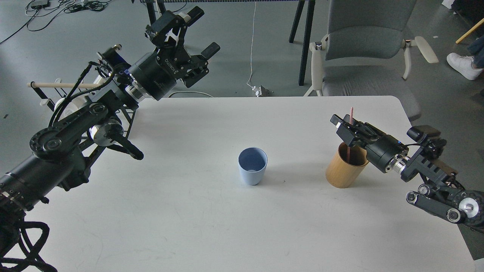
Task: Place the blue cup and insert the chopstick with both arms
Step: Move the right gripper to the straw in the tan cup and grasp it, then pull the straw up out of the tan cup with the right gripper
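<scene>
The blue cup [252, 166] stands upright and empty at the table's middle. One pink-red chopstick [351, 113] stands in the tan bamboo holder [343, 172], to the right of the cup. My right gripper [343, 127] reaches in from the right just above the holder's rim. Its fingers are slightly apart on either side of the stick, and I see no clamping. My left gripper [203, 30] is open and empty, raised above the floor beyond the table's far left corner, far from the cup.
The white table [196, 219] has its far edge behind the cup. A black wire rack with a pale wooden rod [45, 85] stands at the far left under my left arm. A grey office chair [363, 45] stands beyond the far right edge.
</scene>
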Available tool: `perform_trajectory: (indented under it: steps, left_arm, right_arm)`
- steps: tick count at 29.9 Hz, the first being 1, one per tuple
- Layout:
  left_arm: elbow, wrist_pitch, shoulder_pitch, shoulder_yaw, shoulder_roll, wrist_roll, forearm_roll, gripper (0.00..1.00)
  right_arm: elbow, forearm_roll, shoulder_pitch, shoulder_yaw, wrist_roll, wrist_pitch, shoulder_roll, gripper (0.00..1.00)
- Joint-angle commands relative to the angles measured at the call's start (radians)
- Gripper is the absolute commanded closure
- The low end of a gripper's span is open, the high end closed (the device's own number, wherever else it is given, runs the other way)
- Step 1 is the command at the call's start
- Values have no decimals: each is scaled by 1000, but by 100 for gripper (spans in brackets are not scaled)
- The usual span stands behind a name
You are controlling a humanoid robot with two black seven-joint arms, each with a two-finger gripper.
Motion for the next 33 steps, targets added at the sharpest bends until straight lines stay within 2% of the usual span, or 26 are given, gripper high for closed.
perform_trajectory:
  steps: [1,6,15,21,26,33]
  left_arm:
    - [5,0,2,0,-1,0,0,6]
    - [7,0,2,1,-3,0,-9,6]
    - [17,0,4,1,0,0,-34,6]
    - [19,0,4,1,-3,0,-35,6]
    - [34,0,5,1,-7,0,-35,6]
    - [75,0,23,3,-9,0,-37,6]
  right_arm:
    - [3,-1,0,-1,0,0,-6,77]
    - [3,-1,0,-1,0,0,-6,79]
    - [10,0,2,0,0,0,-20,92]
    - [55,2,6,9,0,0,-78,97]
    - [144,5,11,37,0,0,-177,99]
    - [384,17,14,173,0,0,-423,100]
